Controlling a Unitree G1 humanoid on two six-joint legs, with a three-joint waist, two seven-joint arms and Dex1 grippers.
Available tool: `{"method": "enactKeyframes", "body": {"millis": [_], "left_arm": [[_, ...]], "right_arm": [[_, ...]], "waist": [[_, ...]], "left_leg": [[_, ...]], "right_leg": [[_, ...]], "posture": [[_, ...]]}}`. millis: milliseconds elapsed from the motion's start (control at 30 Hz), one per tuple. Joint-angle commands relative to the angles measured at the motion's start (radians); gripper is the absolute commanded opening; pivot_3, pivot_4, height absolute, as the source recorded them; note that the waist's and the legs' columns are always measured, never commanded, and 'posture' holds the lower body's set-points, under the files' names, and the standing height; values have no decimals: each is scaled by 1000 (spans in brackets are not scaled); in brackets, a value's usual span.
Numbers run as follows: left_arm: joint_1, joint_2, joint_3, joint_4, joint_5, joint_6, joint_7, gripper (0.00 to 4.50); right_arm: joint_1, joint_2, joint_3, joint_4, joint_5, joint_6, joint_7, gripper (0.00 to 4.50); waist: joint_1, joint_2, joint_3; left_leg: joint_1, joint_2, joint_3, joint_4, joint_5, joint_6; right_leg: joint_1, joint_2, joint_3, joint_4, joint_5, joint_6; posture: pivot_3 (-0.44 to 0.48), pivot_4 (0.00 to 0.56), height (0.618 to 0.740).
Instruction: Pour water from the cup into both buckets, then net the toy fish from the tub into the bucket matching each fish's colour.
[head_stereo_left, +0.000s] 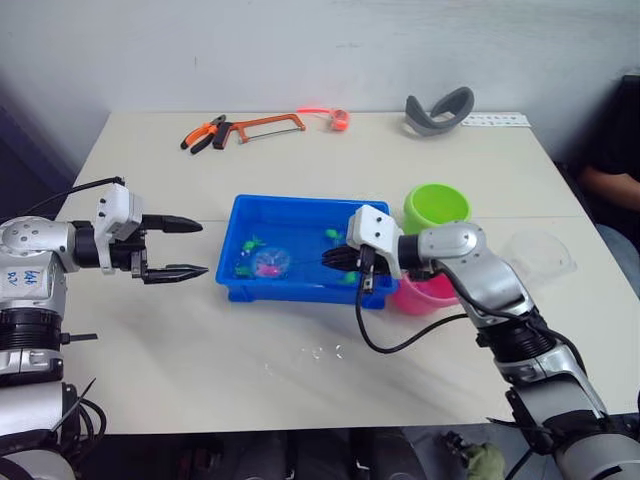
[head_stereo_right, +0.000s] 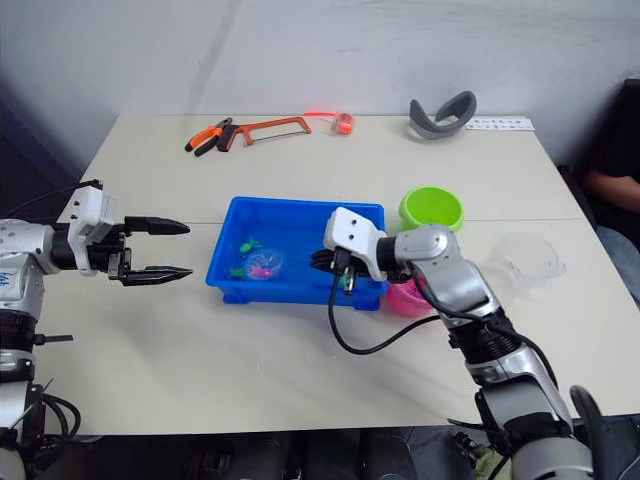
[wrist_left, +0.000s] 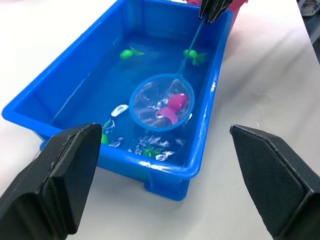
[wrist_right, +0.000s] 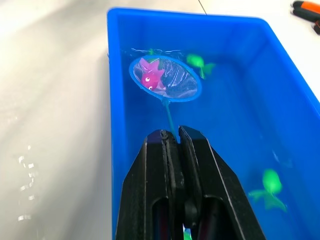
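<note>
From the head camera, a pale table (head_stereo_left: 300, 380) holds a bright blue tub (head_stereo_left: 300, 255) at its centre, with water and small toy fish inside. The right gripper (head_stereo_left: 338, 259) reaches over the tub's right end, its two black fingers pressed together on the thin handle of the net (head_stereo_left: 270, 262), whose round hoop lies in the water toward the tub's left side with a pink fish (head_stereo_left: 266, 266) in it. Just right of the tub stand the lime green bucket (head_stereo_left: 436, 208), farther back, and the pink bucket (head_stereo_left: 425, 292), nearer and partly behind the right arm. The clear cup (head_stereo_left: 540, 255) sits to the right of the buckets. The left gripper (head_stereo_left: 178, 248) hovers left of the tub, jaws wide apart and holding nothing. At the table's far edge lie an orange hacksaw (head_stereo_left: 262, 126) and pliers (head_stereo_left: 205, 134). The left wrist camera looks between spread fingers at the tub, showing the netted pink fish and green fish (wrist_left: 131, 52) around it. The right wrist camera shows closed fingers gripping the handle, hoop beyond them.
</note>
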Motion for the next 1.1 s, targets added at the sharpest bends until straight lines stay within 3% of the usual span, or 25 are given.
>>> {"method": "enactKeyframes", "body": {"millis": [33, 500, 800, 933, 1100], "left_arm": [[-37, -12, 12, -3, -12, -7, 6, 4473], [-125, -175, -2, -186, -131, 260, 75, 4473], [-171, -354, -80, -337, -164, 291, 116, 4473], [-179, -428, -129, -386, -149, 304, 167, 4473], [-144, -471, -171, -425, -137, 309, 203, 4473]], "right_arm": [[-8, -33, -68, -49, 35, -22, 6, 0], [202, -217, -420, -388, 341, 104, 20, 0], [606, -352, -883, -633, 448, 188, -48, 0], [812, -319, -1079, -632, 385, 114, -57, 0], [978, -278, -1135, -611, 293, -86, -40, 0]], "waist": [[1, 0, 0], [11, 0, 0], [55, 0, 0], [56, 0, 0], [50, 0, 0]], "left_leg": [[0, 0, 0, 0, 0, 0], [0, 0, -1, 1, 0, 0], [1, -1, -1, 1, 0, 0], [2, -1, -1, 1, 0, 1], [4, -1, -1, 1, 1, 1]], "right_leg": [[0, 0, 0, 0, 0, 0], [2, 0, -3, -1, 0, 0], [5, 0, -3, -2, 0, 0], [7, 0, -3, -2, 0, 1], [7, 1, -2, -2, 0, 1]], "posture": [[0, 150, 740], [0, 150, 740], [0, 150, 740], [0, 150, 740], [0, 150, 740]]}}
